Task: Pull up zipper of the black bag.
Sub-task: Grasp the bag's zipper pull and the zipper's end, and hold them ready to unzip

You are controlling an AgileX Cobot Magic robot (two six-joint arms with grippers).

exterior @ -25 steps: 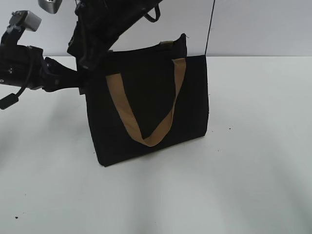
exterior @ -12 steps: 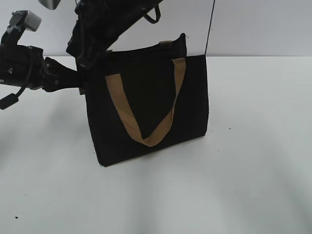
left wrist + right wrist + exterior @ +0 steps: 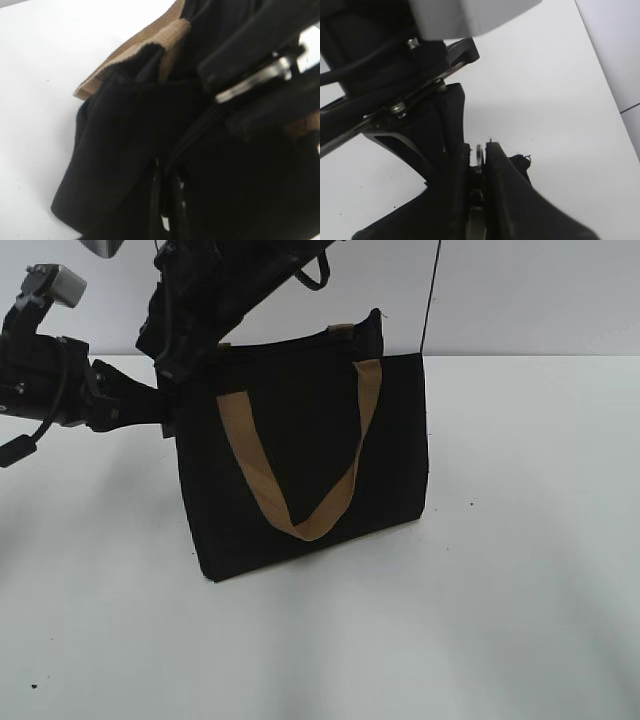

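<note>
While both grippers crowd its left edge, black bag (image 3: 300,460) seemingly stands right-clear.

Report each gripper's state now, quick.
Left gripper: closed on the black bag's fabric at its end.
Right gripper: closed on the zipper pull at the bag's top edge.

Black bag (image 3: 120,150) fills frame; zipper (image 3: 192,132) runs from 6 toward 2 o'clock; tan strap (image 3: 150,37) at 11 o'clock; left gripper (image 3: 167,200) fingers pinch fabric at 6 o'clock.
</note>
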